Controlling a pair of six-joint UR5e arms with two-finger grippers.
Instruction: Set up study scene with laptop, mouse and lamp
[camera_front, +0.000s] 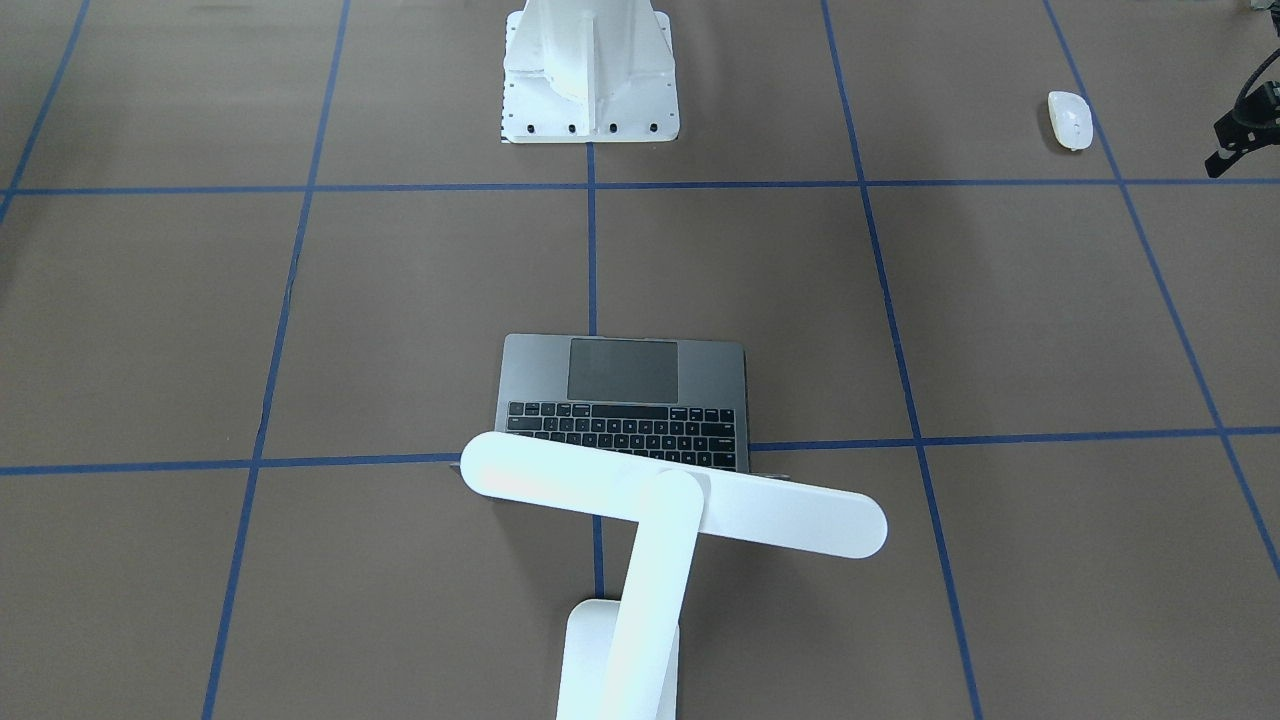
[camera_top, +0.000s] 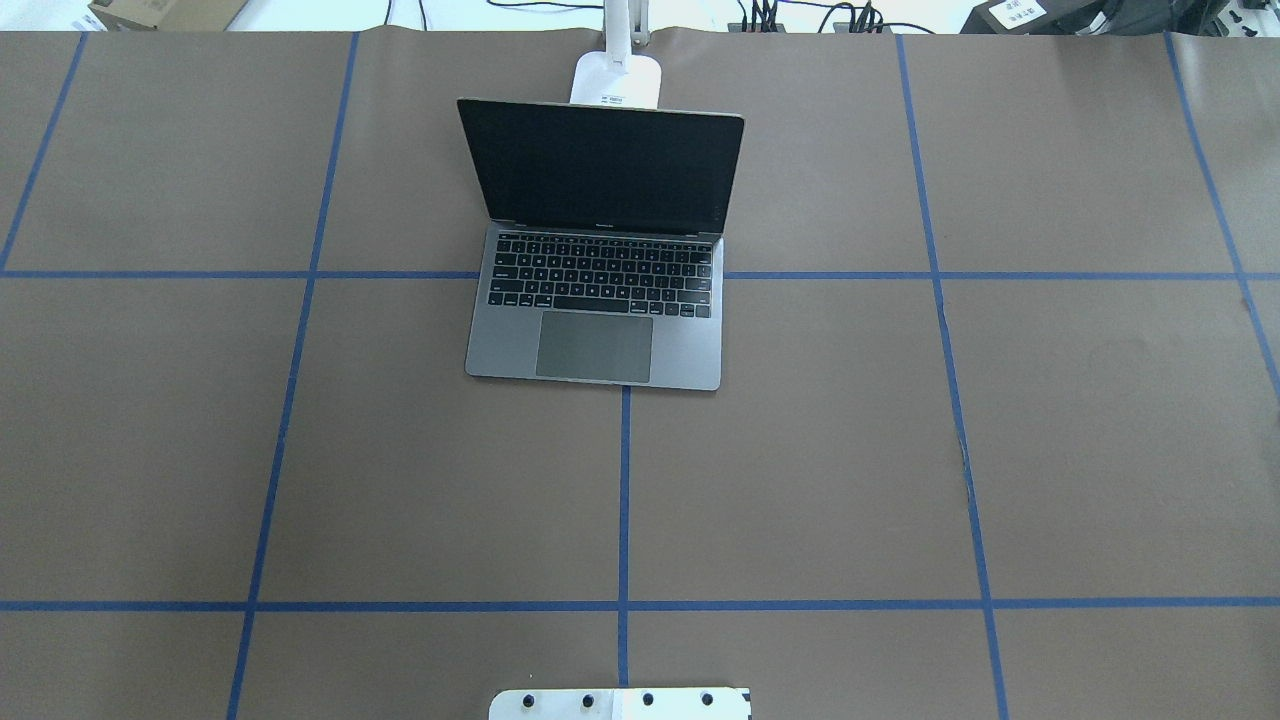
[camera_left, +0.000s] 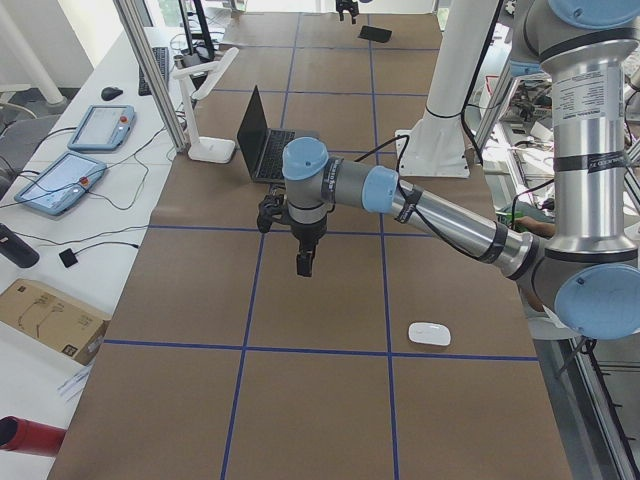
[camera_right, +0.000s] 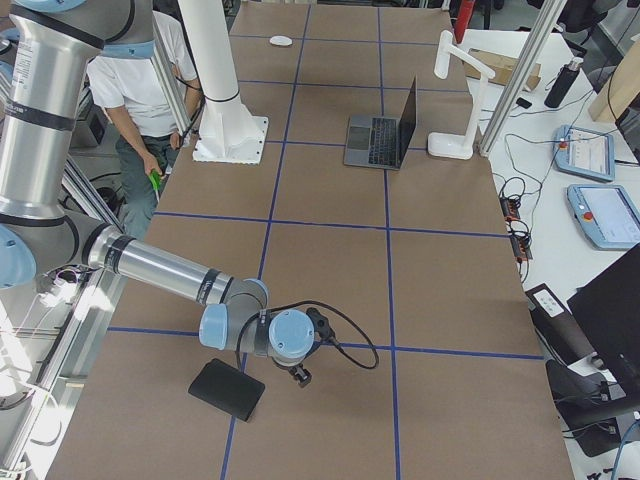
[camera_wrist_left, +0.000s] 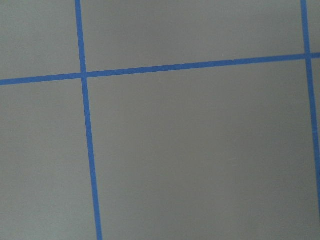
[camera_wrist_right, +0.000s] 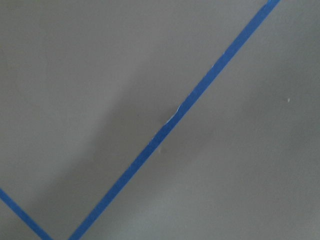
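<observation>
Light, likely slick mouse (camera_front: 1070, 120) lies near the left fingers (camera_left: 303, 262), probably best pinched across its flanks; whether they stand apart cannot be told.

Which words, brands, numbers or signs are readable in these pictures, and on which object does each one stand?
Nothing can be read with certainty.
On the laptop: print under the screen and key legends, too small to read.
On the lamp: a sticker on the base, print blurred.
On the cardboard box: dark markings, not legible.
</observation>
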